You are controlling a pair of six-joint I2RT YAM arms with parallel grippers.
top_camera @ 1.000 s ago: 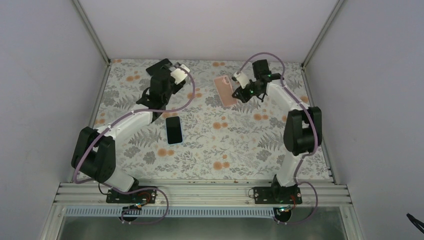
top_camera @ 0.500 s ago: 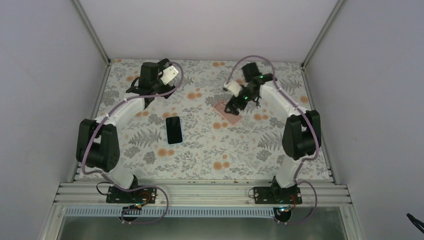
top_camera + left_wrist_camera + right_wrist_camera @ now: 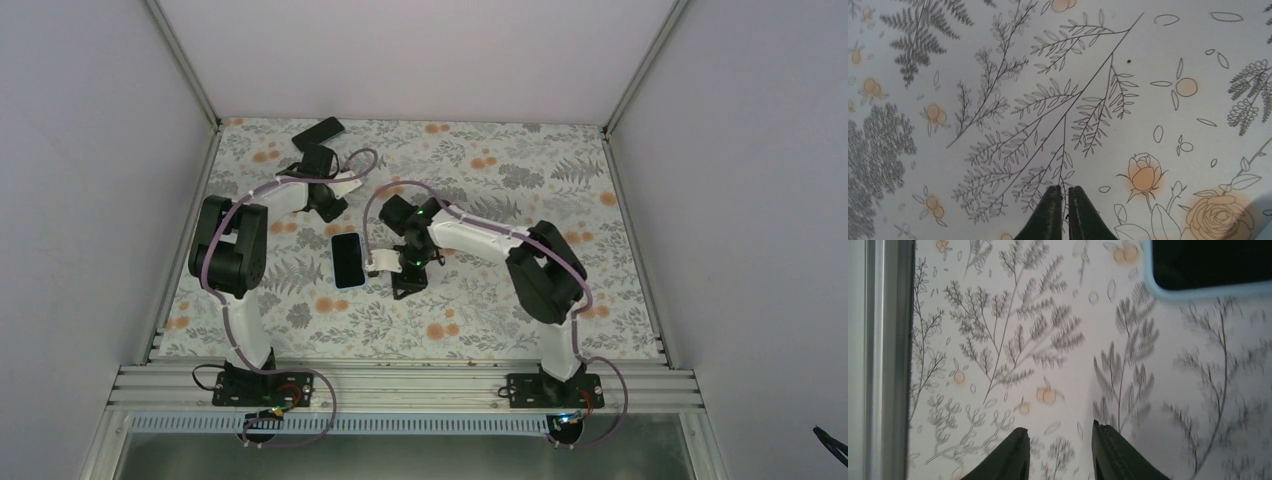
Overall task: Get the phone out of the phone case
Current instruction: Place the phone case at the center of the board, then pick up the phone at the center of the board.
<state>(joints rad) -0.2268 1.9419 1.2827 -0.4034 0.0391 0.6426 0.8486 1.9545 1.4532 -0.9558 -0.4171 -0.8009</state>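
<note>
The phone [image 3: 348, 260], a black slab with a light blue rim, lies flat near the middle of the flowered table. One end of the phone [image 3: 1208, 265] shows at the top right of the right wrist view. A dark slab, probably a phone case, lies apart from it at the back left. My right gripper [image 3: 404, 288] hangs just right of the phone; in its own view the right gripper [image 3: 1058, 431] is open with only tablecloth between the fingers. My left gripper [image 3: 328, 205] sits behind the phone. The wrist view shows this left gripper [image 3: 1064, 189] shut on nothing.
An aluminium rail [image 3: 400, 385] runs along the near edge; a rail [image 3: 888, 360] also shows at the left of the right wrist view. White walls close the table on three sides. The right arm [image 3: 480, 235] stretches across the table's middle.
The right arm set a pink case down near the middle of the table, let go, then swung left beside the phone; the case no longer shows. The left arm folded back and shut its jaws.
</note>
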